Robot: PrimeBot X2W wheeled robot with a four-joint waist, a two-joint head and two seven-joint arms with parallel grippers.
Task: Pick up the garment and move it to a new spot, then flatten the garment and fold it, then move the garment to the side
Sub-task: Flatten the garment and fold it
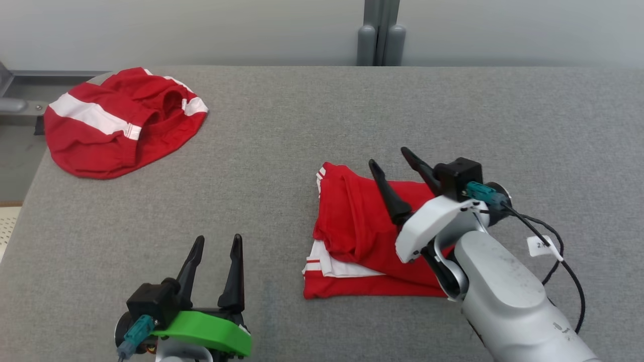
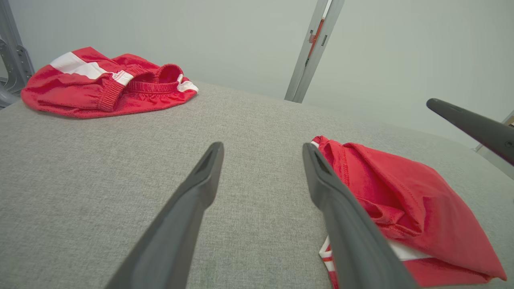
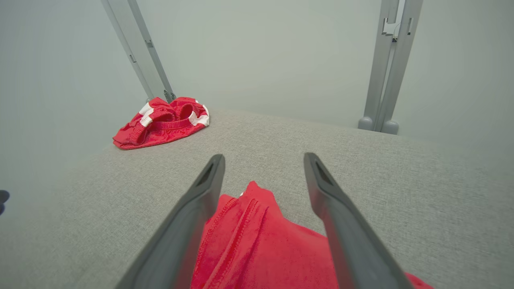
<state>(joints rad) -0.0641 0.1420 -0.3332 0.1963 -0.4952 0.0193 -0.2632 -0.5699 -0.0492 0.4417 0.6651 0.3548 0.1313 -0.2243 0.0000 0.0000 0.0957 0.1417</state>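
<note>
- The place looked like a robotics lab or test cell, not a home or shop.
- A wide counter (image 1: 312,125) covered in plain grey fabric was the work surface.
- Behind it stood a bare, pale wall (image 1: 201,30) with grey metal posts (image 1: 381,35) rising against it. A grey metal frame (image 1: 15,95) sat off the counter's far left corner.
- The robot's pale right forearm (image 1: 503,286) carried an exposed black cable (image 1: 571,271) with a white tag (image 1: 543,246). A teal connector (image 1: 480,192) was plugged in at the wrist.
- A bright green plastic cover (image 1: 206,329) sat on the left wrist.
- Two matching garments lay well apart on the counter: crumpled red shorts (image 1: 115,125) and folded red shorts (image 1: 362,236), both with white stripes.
</note>
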